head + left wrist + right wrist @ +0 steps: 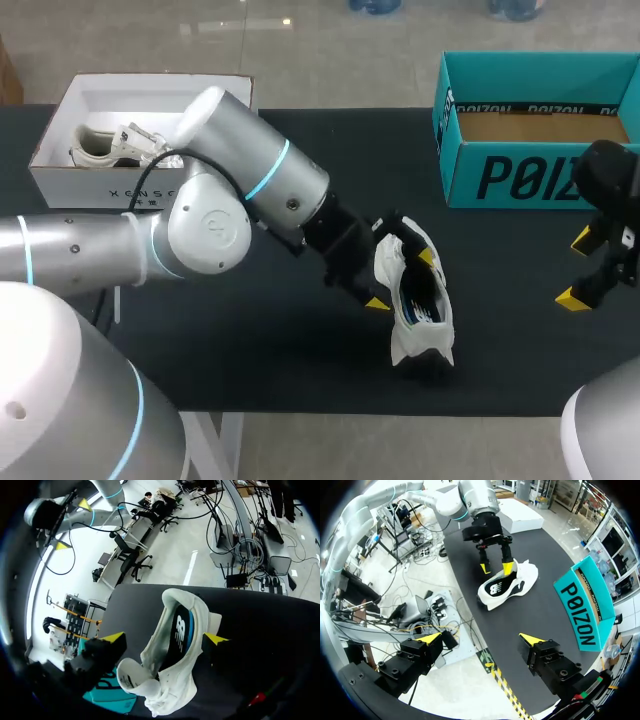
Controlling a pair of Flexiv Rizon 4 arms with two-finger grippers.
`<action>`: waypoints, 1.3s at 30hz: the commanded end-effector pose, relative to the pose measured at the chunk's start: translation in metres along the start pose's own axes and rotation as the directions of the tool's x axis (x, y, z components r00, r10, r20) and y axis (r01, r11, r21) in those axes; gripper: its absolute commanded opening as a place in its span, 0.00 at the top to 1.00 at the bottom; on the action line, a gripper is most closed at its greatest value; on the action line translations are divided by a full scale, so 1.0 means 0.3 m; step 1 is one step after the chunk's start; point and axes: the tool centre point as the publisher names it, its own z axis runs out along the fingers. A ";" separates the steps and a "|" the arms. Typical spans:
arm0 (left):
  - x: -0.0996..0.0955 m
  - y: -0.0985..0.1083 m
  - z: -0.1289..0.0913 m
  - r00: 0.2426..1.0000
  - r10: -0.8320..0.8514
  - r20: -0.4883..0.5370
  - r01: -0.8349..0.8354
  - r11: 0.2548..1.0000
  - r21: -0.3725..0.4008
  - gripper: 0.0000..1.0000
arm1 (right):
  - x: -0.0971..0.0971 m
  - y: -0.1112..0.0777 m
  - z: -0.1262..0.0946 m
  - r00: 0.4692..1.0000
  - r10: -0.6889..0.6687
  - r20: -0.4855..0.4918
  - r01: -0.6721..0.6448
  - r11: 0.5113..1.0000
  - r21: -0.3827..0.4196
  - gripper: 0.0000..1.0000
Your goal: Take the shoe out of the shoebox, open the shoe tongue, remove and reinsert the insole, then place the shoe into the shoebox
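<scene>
A white shoe (pixel 418 300) with a dark insole stands upright on the black table (pixel 250 350), near the front middle. My left gripper (pixel 402 280) reaches in from the left and stands open astride the shoe, one yellow tip on each side. In the left wrist view the shoe (pixel 175 645) lies between the spread fingers of this gripper (pixel 165 638), its opening facing the camera. The right gripper (pixel 577 270) hangs open over the table's right side with nothing in it. In the right wrist view my gripper (pixel 481 639) is well back from the shoe (pixel 507 585).
A teal shoebox (pixel 540 175) stands open at the back right, also seen as the teal box (pixel 582 610) from the right wrist. A white box (pixel 60 170) at the back left holds another pale shoe (pixel 100 148).
</scene>
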 end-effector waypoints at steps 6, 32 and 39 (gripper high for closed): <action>-0.005 -0.070 -0.040 0.971 -0.079 -0.225 0.046 0.988 -0.149 0.00 | -0.008 0.013 -0.001 1.000 0.001 -0.006 -0.001 1.000 0.009 0.00; 0.007 -0.068 0.053 0.934 0.026 -0.357 -0.139 0.945 -0.296 1.00 | -0.008 0.013 -0.001 1.000 0.001 -0.006 -0.001 1.000 0.009 0.00; 0.028 -0.023 0.056 0.920 -0.018 -0.392 -0.110 0.948 -0.300 1.00 | -0.008 0.013 -0.001 1.000 0.001 -0.006 -0.001 1.000 0.009 0.00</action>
